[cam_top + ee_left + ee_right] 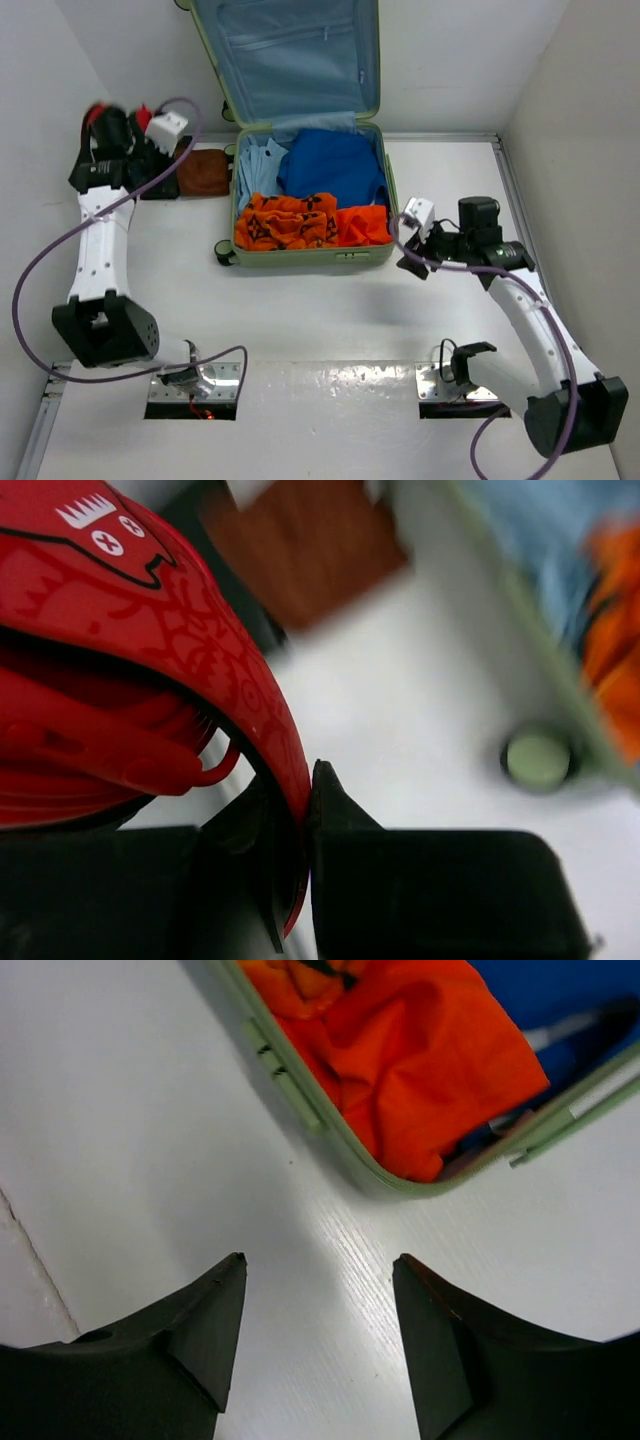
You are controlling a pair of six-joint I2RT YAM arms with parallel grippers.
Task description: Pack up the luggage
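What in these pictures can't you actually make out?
- Left wrist view: the red item in the left gripper runs off the frame; its identity is unclear.
- Brown object: too small from the top, blurred in the left wrist view.
- Inside the luggage: lower layers are hidden under the clothes.

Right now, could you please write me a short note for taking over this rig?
Left hand: shut on the edge of a red printed item, left of the luggage.
Right hand: open, empty, over the table by the luggage's near right corner.
Luggage: open, lid up; blue garment, light blue shirt and orange clothes inside.
Done: those clothes packed.
Left: put in the red printed item, probably the brown item beside the luggage too; close the lid.
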